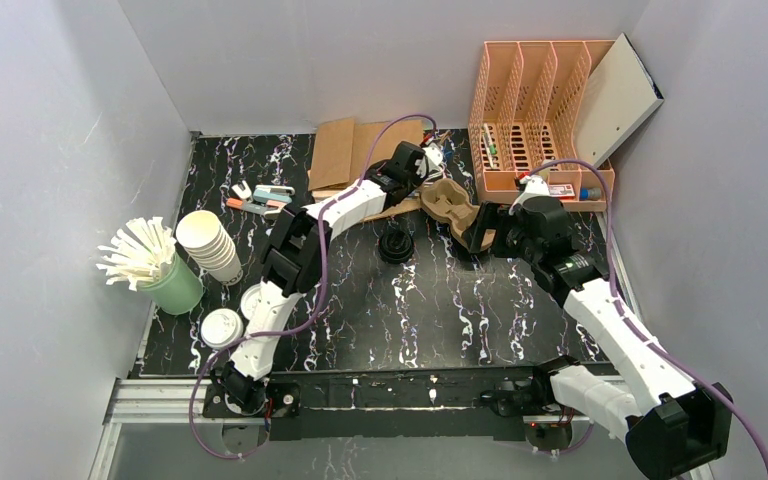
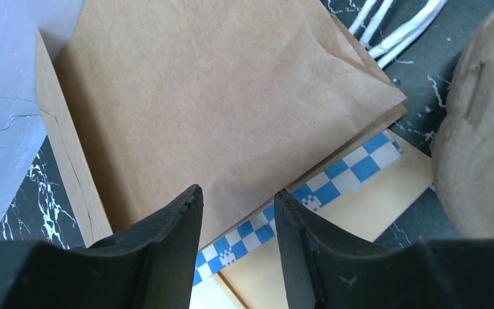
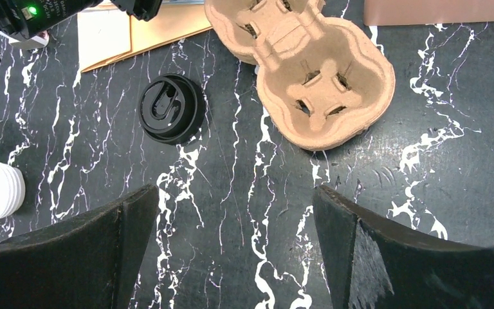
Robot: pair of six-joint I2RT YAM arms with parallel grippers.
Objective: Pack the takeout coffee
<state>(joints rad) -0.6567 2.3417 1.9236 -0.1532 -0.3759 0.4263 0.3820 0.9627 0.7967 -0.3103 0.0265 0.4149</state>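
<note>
The left hand point(image 2: 238, 193) hangs just past the far-left end of the cup carrier point(image 3: 309, 64). Its two fingers are parted by a narrow gap, with nothing between them. Beneath it lies a flat brown paper bag point(image 2: 219, 96), its lower right edge lapping over a blue-and-white checked sheet point(image 2: 341, 170). The carrier's rounded wall fills the right border of that wrist view, apart from the fingers.

The right hand point(image 3: 236, 193) stands wide open and empty at the near-right side of the carrier. Its fingertips stop short of the carrier's near rim, with bare black marbled tabletop point(image 1: 440, 310) under and between them. The carrier lies flat with its wells facing up.

A loose black lid point(image 3: 170, 109) sits to the near left of the carrier, close to it but not touching. An orange file rack point(image 1: 535, 110) stands to the carrier's far right against the back wall, leaving little room on that side. The widest open stretch of tabletop runs from the carrier's near rim down to the arm bases.

Loose white lids lie stacked flat, well away to the carrier's near left, at the tabletop's left edge beside the left arm's base. Farther back along that edge are a stack of lidless cups point(image 1: 210, 245) and a green cup of white sticks point(image 1: 170, 285), close to the left wall.
</note>
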